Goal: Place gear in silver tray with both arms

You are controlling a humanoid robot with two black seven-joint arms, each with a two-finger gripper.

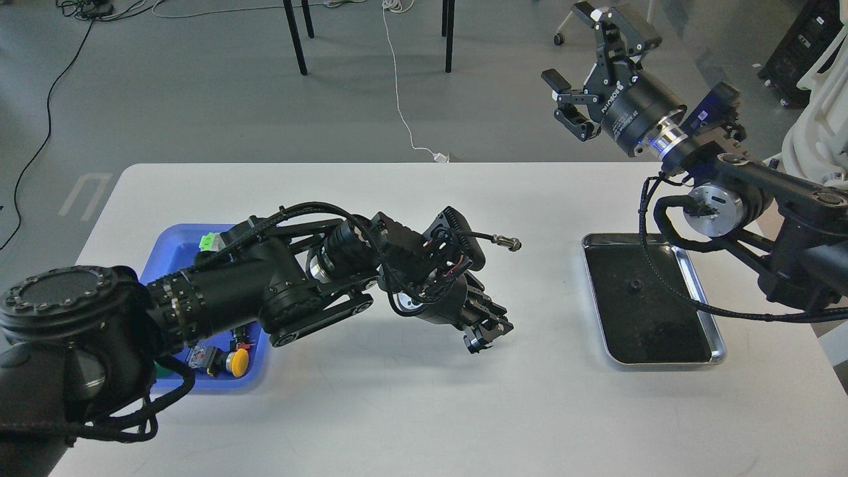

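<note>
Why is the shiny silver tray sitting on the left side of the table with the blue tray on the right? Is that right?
Not quite. The head view shows them swapped: the silver tray sits on the right side of the white table, and the blue tray is on the left, partly hidden under my left arm.

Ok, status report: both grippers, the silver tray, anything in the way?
Left gripper low over table between trays, fingers state unclear. Right gripper raised, open, empty. Silver tray holds one small dark piece. Path clear.

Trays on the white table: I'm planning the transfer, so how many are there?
2. The blue plastic tray sits at the table's left, mostly hidden under the left arm. The rectangular shiny silver tray sits at the right, below the right arm.
</note>
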